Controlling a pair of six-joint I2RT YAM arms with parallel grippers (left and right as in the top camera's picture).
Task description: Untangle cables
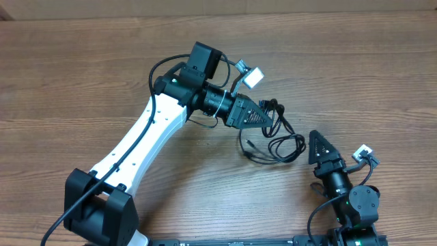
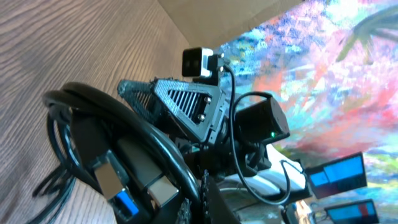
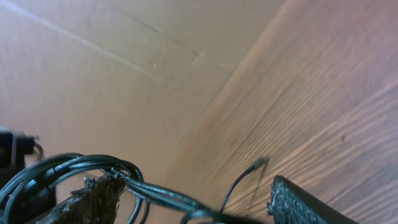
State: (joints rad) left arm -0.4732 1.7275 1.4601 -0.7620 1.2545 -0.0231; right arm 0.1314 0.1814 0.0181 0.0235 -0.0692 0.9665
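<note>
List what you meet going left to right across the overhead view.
left arm's white link → cables → right pincer → right wrist camera. The left pincer overlaps the cables, so it is left out.

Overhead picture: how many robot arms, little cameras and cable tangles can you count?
Robot arms: 2 (left arm, right arm)
Little cameras: 2 (left camera, right camera)
Cable tangle: 1
Total: 5

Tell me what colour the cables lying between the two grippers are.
The cables are black, clearest in the overhead view.
</note>
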